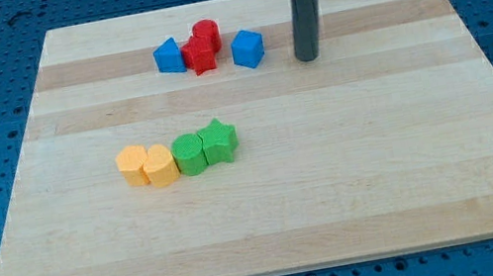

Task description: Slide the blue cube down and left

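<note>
My tip (307, 57) near the blue cube (248, 48), on its right, not touching, rod only, no gripper jaws.

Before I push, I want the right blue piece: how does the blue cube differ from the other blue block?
The blue cube is box-shaped, while the blue triangular block narrows to a peak. The cube sits at the cluster's right end, nearest my tip, which stands apart to its right; the triangular block sits at the left end, farthest away. The triangular block touches the red star block; the cube stands just clear of it. Both are the same blue and similar in size.
</note>
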`<state>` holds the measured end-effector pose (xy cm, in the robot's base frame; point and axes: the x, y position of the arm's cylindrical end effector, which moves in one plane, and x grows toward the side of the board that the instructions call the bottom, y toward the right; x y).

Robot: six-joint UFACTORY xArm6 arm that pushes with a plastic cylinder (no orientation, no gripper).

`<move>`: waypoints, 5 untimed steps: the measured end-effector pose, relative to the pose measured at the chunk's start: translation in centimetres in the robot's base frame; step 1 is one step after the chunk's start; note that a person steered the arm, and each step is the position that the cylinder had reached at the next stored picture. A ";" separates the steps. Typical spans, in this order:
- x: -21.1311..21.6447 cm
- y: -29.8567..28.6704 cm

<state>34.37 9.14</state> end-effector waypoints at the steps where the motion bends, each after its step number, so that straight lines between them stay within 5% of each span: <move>1: -1.7 -0.3; 3: -5.9 -3.7; 5: -2.3 -11.5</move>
<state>32.02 -2.31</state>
